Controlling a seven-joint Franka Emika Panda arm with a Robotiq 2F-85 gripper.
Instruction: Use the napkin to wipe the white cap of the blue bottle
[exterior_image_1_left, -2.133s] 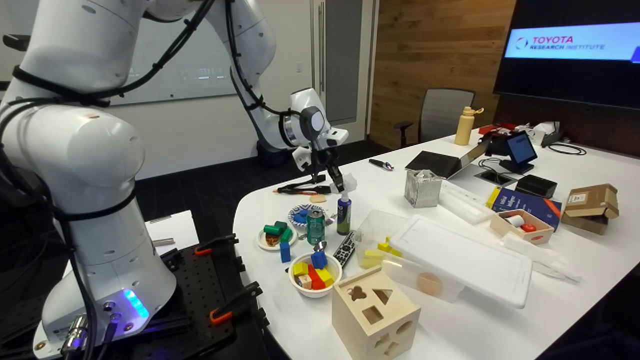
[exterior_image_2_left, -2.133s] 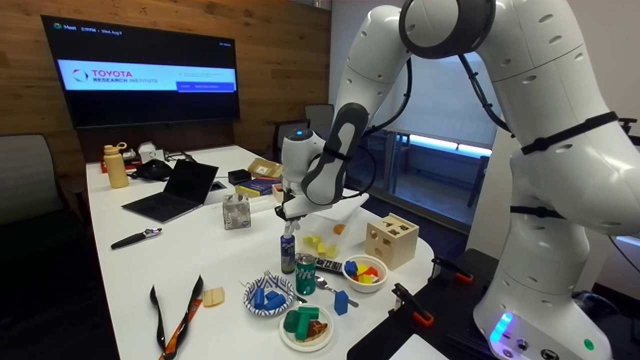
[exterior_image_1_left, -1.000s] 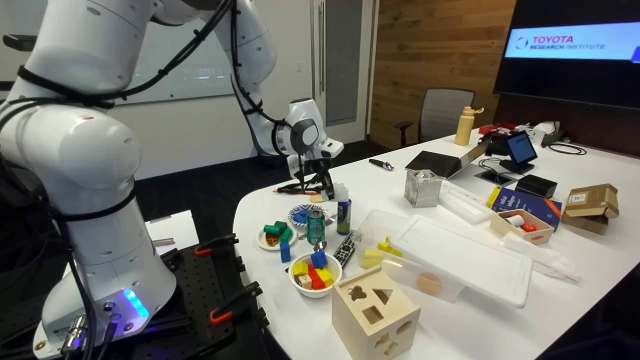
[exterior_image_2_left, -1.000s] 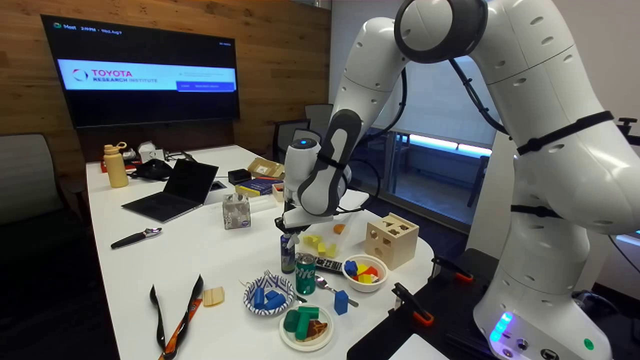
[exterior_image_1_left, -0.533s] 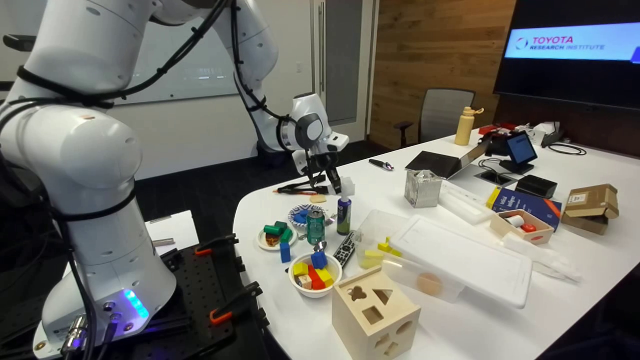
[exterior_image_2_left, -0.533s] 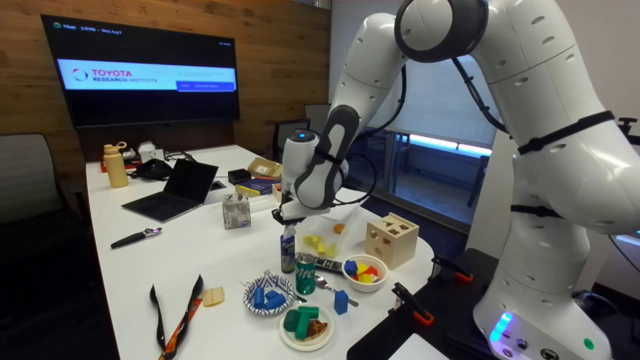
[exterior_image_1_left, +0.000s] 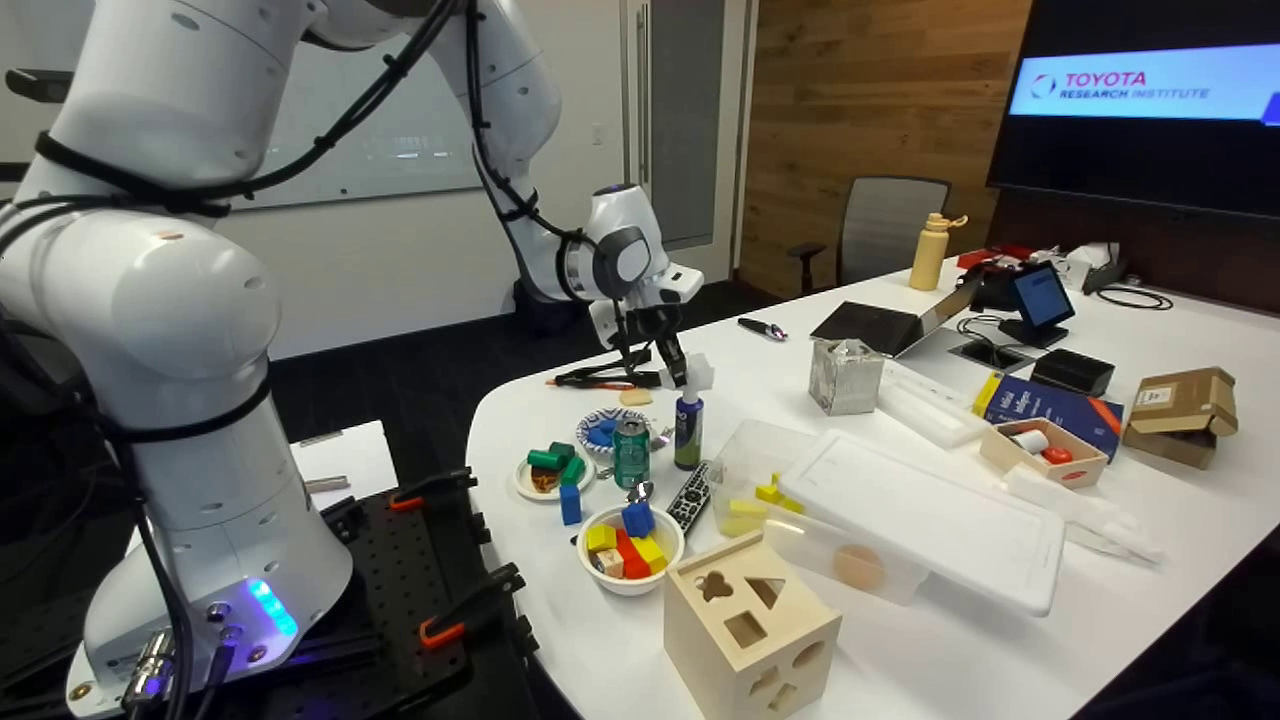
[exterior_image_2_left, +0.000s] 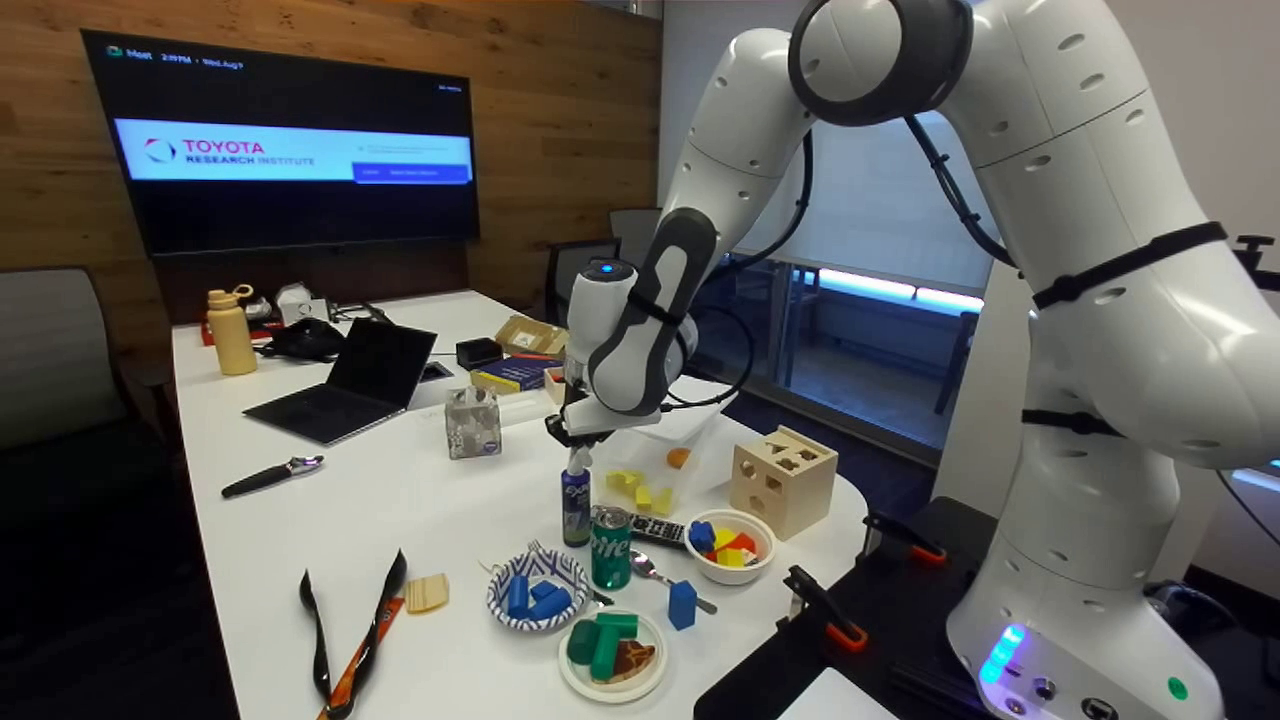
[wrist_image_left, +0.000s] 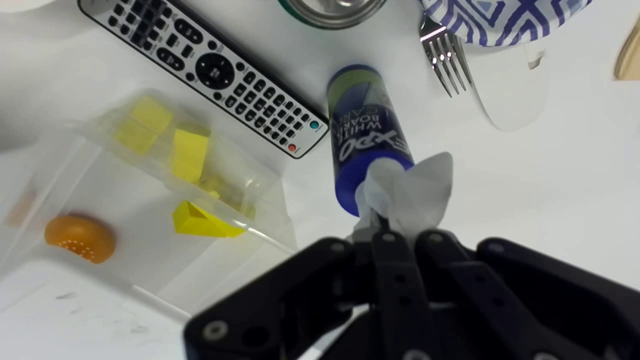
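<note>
The blue bottle (exterior_image_1_left: 687, 435) stands upright on the table, and it also shows in an exterior view (exterior_image_2_left: 576, 512) and in the wrist view (wrist_image_left: 367, 117). My gripper (wrist_image_left: 385, 220) is shut on the crumpled white napkin (wrist_image_left: 422, 192), which sticks out past the fingertips. In an exterior view the gripper (exterior_image_1_left: 681, 378) holds the napkin (exterior_image_1_left: 699, 370) right at the bottle's top. The white cap (exterior_image_1_left: 690, 395) shows as a small white patch just under the napkin. In the wrist view the napkin hides the cap. Whether the napkin presses on the cap is hard to tell.
A green can (exterior_image_1_left: 631, 453) stands close to the bottle. A patterned bowl (exterior_image_2_left: 497, 600), a fork (wrist_image_left: 446, 60), a remote (wrist_image_left: 215, 75) and a clear bin (exterior_image_1_left: 735, 455) lie around it. A tissue box (exterior_image_1_left: 846, 378) and a wooden shape cube (exterior_image_1_left: 750, 630) stand farther off.
About a second ago the gripper and napkin were lower, over the bottle's top and nearer the base. Since then they have risen and moved slightly outward. The bottle has stayed in place.
</note>
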